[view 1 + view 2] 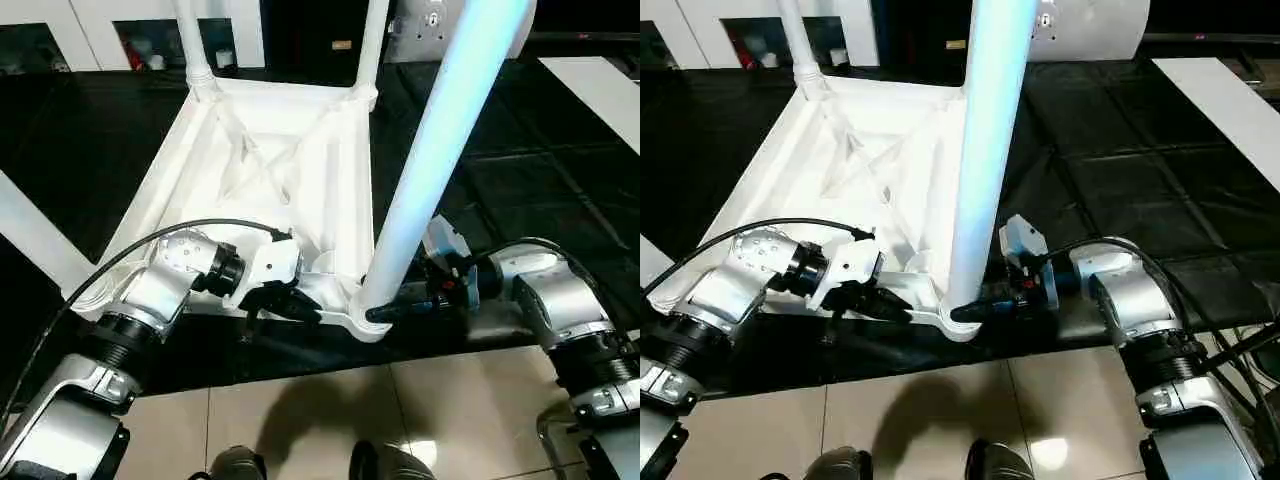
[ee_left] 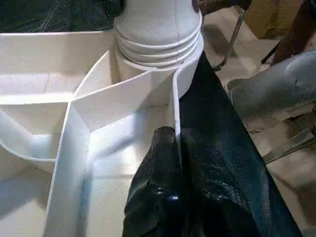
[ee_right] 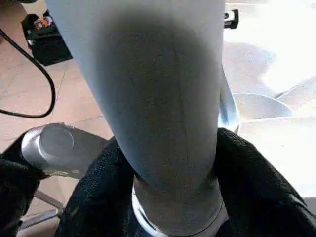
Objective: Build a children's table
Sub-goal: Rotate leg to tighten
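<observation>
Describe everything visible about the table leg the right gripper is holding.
The leg is a long, round, smooth white plastic tube, tapered, with ridged rings at its base. It stands nearly upright, leaning slightly, its base seated in the near corner socket of the upside-down tabletop on the black mat. The right gripper clasps it just above the socket, a black finger on either side. The left gripper pinches the tabletop's rim beside it.

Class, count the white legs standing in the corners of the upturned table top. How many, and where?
4: one in the near right corner, held near its base by the right tool, two at the far corners, and one in the near left corner, beside the left arm.
</observation>
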You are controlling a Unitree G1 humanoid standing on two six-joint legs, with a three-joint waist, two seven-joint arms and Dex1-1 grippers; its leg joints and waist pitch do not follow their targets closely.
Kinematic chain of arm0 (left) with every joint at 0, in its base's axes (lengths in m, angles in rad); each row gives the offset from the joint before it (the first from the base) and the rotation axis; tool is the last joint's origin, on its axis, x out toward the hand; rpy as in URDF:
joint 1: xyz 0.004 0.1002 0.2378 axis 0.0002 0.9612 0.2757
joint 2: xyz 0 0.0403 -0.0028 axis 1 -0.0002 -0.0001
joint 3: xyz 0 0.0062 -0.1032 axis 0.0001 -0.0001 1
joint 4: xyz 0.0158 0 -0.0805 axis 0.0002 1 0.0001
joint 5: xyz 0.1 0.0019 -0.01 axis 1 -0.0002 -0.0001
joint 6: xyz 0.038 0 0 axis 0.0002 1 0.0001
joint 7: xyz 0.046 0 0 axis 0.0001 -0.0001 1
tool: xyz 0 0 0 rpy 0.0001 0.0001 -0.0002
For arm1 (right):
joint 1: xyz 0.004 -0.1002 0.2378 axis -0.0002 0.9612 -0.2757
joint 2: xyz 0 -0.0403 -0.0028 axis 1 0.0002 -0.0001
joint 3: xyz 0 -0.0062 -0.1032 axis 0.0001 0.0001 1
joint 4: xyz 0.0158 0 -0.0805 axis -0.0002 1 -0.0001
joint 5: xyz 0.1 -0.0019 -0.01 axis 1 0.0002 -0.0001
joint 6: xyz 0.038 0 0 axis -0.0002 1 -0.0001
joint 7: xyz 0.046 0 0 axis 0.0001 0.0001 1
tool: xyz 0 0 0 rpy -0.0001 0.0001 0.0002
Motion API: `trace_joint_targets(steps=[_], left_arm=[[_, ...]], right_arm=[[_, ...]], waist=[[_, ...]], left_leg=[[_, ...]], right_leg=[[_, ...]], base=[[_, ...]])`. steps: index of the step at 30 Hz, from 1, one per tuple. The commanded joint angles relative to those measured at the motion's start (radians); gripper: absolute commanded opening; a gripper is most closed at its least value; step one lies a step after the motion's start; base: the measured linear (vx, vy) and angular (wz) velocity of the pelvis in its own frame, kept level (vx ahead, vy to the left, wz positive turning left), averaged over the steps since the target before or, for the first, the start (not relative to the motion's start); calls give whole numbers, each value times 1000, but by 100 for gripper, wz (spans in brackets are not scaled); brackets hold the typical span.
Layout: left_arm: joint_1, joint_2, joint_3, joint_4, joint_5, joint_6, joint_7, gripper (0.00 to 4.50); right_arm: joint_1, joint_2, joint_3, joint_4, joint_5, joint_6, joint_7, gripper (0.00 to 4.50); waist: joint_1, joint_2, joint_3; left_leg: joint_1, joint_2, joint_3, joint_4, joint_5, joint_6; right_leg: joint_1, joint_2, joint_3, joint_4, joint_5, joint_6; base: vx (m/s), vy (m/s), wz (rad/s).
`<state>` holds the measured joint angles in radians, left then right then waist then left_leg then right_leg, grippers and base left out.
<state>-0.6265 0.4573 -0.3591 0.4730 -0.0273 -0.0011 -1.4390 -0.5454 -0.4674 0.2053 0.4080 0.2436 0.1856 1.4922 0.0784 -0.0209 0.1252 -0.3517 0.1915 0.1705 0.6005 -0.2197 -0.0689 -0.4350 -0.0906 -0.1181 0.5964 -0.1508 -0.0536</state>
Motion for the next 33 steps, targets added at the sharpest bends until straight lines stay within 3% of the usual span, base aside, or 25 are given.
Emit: trace_joint_targets(steps=[1, 4, 8, 10, 12, 13, 14, 15, 17, 18, 19, 20, 21, 22, 23, 24, 25, 26, 27, 28, 29, 30, 31, 32, 33], left_arm=[[21, -19, -26, -21, 5, 23, -9, 0], [40, -64, -1, -56, 7, 90, 103, 0], [45, -112, 12, -78, 20, 195, 220, 0], [35, -153, 31, -71, 15, 236, 286, 0], [20, -196, 43, -58, 23, 261, 349, 0], [14, -210, 46, -52, 26, 270, 368, 0], [6, -230, 50, -47, 36, 281, 400, 0], [5, -234, 51, -46, 38, 283, 407, 0], [2, -241, 53, -44, 42, 288, 420, 0], [-12, -272, 64, -38, 57, 314, 479, 0], [-20, -286, 69, -33, 63, 326, 507, 0], [-28, -302, 76, -25, 71, 332, 544, 0], [-36, -317, 84, -15, 81, 335, 585, 0], [-38, -321, 87, -14, 83, 336, 596, 0], [-40, -329, 90, -10, 86, 339, 614, 0], [-40, -329, 90, -10, 86, 339, 614, 0], [-40, -336, 96, -9, 92, 337, 631, 0], [-36, -343, 99, -10, 97, 336, 642, 0], [-35, -344, 100, -11, 98, 336, 643, 0], [-32, -344, 100, -14, 98, 336, 643, 0], [-30, -343, 100, -15, 98, 336, 643, 0], [-23, -338, 104, -21, 100, 335, 644, 0], [-19, -330, 104, -26, 100, 332, 636, 0], [-15, -320, 104, -31, 99, 327, 624, 0], [-10, -312, 106, -36, 100, 325, 617, 0]], right_arm=[[36, 11, 21, -42, 55, 73, 34, 207], [89, 88, -9, -117, 60, 136, -146, 207], [118, 172, 6, -155, 1, 159, -324, 207], [125, 238, -1, -174, -5, 205, -420, 207], [127, 319, -11, -189, -3, 254, -520, 207], [127, 349, -12, -193, -5, 267, -555, 207], [128, 388, -15, -199, -11, 285, -606, 207], [129, 397, -15, -201, -13, 289, -618, 207], [130, 411, -16, -204, -16, 296, -638, 207], [120, 478, -20, -189, -42, 305, -748, 207], [109, 519, -35, -170, -51, 313, -819, 207], [92, 560, -52, -136, -74, 312, -907, 207], [74, 592, -68, -103, -98, 312, -986, 207], [70, 601, -73, -95, -106, 313, -1008, 207], [45, 632, -107, -44, -130, 296, -1114, 207], [45, 632, -107, -44, -130, 296, -1114, 207], [33, 648, -124, -21, -145, 277, -1162, 207], [24, 668, -130, 3, -155, 230, -1179, 242], [24, 672, -126, 5, -158, 214, -1178, 263], [25, 676, -127, 8, -158, 194, -1180, 277], [25, 678, -128, 10, -158, 177, -1181, 278], [28, 682, -144, 13, -161, 125, -1189, 286], [33, 672, -150, 4, -157, 104, -1164, 313], [40, 656, -153, -9, -153, 89, -1134, 313], [47, 637, -155, -23, -152, 80, -1111, 322]], waist=[[-4, -3, -89], [0, -3, -82], [-9, -3, -69], [-29, -5, -60], [-47, -8, -55], [-52, -3, -51], [-63, -4, -53], [-70, 1, -52], [-85, 17, -48], [-97, 20, -49], [-105, 33, -42], [-114, 31, -40], [-121, 42, -33], [-118, 46, -30], [-98, 44, -29], [-90, 25, -24], [-111, -12, -21], [-97, -24, -19], [-94, -12, -30], [-73, 25, -55], [-80, 24, -49], [-79, 25, -50], [-81, 22, -47], [-82, 21, -44], [-85, 18, -45]], left_leg=[[-5, 40, -3, -60, 16, 138], [-6, 43, -4, -64, -1, 126], [1, 30, -6, -75, -110, 53], [0, 22, -11, -79, -168, 28], [1, 18, -16, -80, -214, 23], [6, 16, -18, -80, -230, 19], [7, 13, -24, -80, -250, 13], [9, 16, -29, -82, -263, 12], [24, 28, -39, -86, -335, 19], [18, 38, -48, -93, -377, 17], [25, 50, -56, -104, -450, 6], [23, 54, -61, -108, -487, 0], [16, 78, -74, -132, -599, -10], [-1, 100, -82, -156, -668, -17], [-20, 138, -85, -208, -763, -20], [39, 81, -43, -182, -743, -34], [58, 20, -39, -114, -636, -32], [116, -58, -9, 30, -328, -7], [45, -44, -27, 2, -199, 29], [-16, 2, -61, -70, -143, 32], [-17, 23, -73, -86, -148, 31], [-6, 29, -73, -94, -172, 22], [13, 23, -61, -97, -214, 25], [18, 21, -56, -96, -234, 25], [9, 19, -53, -97, -242, 31]], right_leg=[[81, -62, 67, -51, -179, -225], [80, -63, 67, -57, -211, -213], [74, -63, 62, -93, -455, -122], [74, -61, 51, -115, -603, -54], [73, -60, 40, -133, -681, -10], [70, -61, 34, -140, -706, 2], [77, -62, 19, -153, -741, 33], [78, -66, 13, -161, -742, 47], [79, -68, -10, -175, -711, 37], [91, -70, -20, -172, -653, 27], [90, -66, -32, -173, -618, 15], [95, -65, -41, -170, -608, 19], [114, -58, -49, -146, -571, 28], [130, -53, -32, -92, -505, 19], [143, -49, 32, 46, -261, -22], [73, -48, 66, -12, -346, -46], [43, -57, 54, -110, -628, 10], [-23, -92, 23, -244, -1082, 104], [75, -128, 5, -212, -1071, 136], [143, -120, 21, -156, -787, 114], [126, -104, 17, -143, -648, 82], [110, -87, 17, -130, -479, 16], [90, -80, 23, -129, -462, -42], [85, -77, 23, -131, -489, -59], [89, -73, 28, -126, -512, -74]], base=[[0, 0, 0], [0, 0, 0], [0, 0, 0], [0, 0, 0], [-50, 15, -8], [0, 0, 0], [0, 0, 0], [0, 0, 0], [0, 0, 0], [0, 0, 0], [0, 0, 0], [0, 0, 0], [0, 0, 0], [-64, 18, -4], [0, 0, 0], [0, 0, 0], [17, -89, 13], [30, -61, -28], [30, -61, -28], [103, 31, -45], [87, 37, -19], [87, 37, -19], [0, 0, 0], [0, 0, 0], [0, 0, 0]])
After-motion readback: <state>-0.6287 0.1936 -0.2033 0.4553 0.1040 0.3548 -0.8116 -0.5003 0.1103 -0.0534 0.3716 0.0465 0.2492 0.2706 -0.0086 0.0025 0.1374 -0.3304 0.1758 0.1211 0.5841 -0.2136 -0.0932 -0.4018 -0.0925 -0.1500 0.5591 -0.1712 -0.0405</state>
